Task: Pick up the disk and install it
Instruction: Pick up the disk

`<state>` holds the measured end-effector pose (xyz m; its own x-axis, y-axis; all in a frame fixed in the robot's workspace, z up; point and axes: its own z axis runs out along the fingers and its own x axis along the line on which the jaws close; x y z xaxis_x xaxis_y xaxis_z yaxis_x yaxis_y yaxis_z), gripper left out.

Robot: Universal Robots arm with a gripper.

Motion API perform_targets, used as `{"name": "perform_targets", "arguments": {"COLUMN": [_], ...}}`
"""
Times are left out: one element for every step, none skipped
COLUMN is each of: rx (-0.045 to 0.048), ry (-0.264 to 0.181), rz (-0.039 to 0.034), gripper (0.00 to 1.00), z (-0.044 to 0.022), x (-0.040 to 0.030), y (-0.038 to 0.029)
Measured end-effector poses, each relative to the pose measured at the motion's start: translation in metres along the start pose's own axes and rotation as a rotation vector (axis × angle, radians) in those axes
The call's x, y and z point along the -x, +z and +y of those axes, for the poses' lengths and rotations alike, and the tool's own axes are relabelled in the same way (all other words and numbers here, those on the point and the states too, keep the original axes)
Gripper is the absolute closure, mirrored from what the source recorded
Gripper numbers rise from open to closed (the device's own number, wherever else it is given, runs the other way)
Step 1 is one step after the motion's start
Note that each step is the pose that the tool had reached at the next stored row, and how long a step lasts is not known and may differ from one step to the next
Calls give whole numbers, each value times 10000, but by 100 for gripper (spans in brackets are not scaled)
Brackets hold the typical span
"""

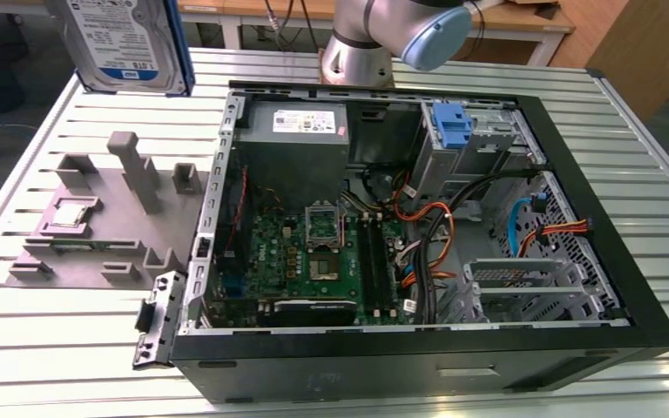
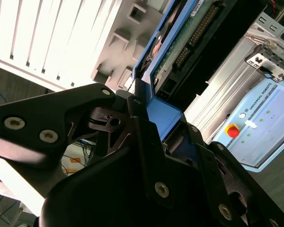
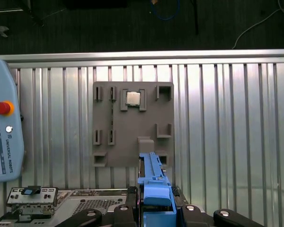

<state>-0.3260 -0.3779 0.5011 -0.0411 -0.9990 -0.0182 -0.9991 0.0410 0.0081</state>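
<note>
The disk (image 1: 119, 43), a silver hard drive with a white-and-blue label and blue rails, hangs in the air at the exterior view's upper left, above the slatted table and clear of the grey holder. In both wrist views my gripper (image 2: 163, 118) is shut on it, its black fingers (image 3: 189, 210) pressed on either side of the blue rail. The first wrist view shows the disk (image 3: 154, 179) edge-on over the holder's near edge. The second wrist view shows the disk's (image 2: 180, 42) circuit-board side and connector.
The grey holder (image 1: 102, 218) on the table carries a small square processor chip (image 1: 70, 213). The open computer case (image 1: 613, 252) lies at the exterior view's right, with a drive cage and blue latch (image 1: 456, 131) at its far side. A teach pendant (image 3: 4, 132) rests on the table.
</note>
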Motion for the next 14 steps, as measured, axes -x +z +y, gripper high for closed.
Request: {"name": "perform_targets", "arguments": {"rx": [0, 0, 0, 0, 1, 1, 1, 0, 0, 0, 0, 1, 1, -1], "ry": [0, 1, 1, 1, 0, 0, 0, 1, 0, 0, 0, 0, 0, 0], "rz": [0, 0, 0, 0, 0, 0, 1, 0, 0, 0, 0, 0, 0, -1], "gripper": [63, 63, 63, 63, 63, 63, 63, 63, 63, 63, 63, 63, 63, 63], "z": [-4, -8, -11, -12, -14, -15, -16, -17, -18, -20, -22, -26, -29, -33], "x": [0, 0, 0, 0, 1, 1, 1, 1, 1, 1, 1, 1, 1, 1], "y": [0, 0, 0, 0, 0, 0, 0, 0, 0, 0, 0, -1, -1, 0]}}
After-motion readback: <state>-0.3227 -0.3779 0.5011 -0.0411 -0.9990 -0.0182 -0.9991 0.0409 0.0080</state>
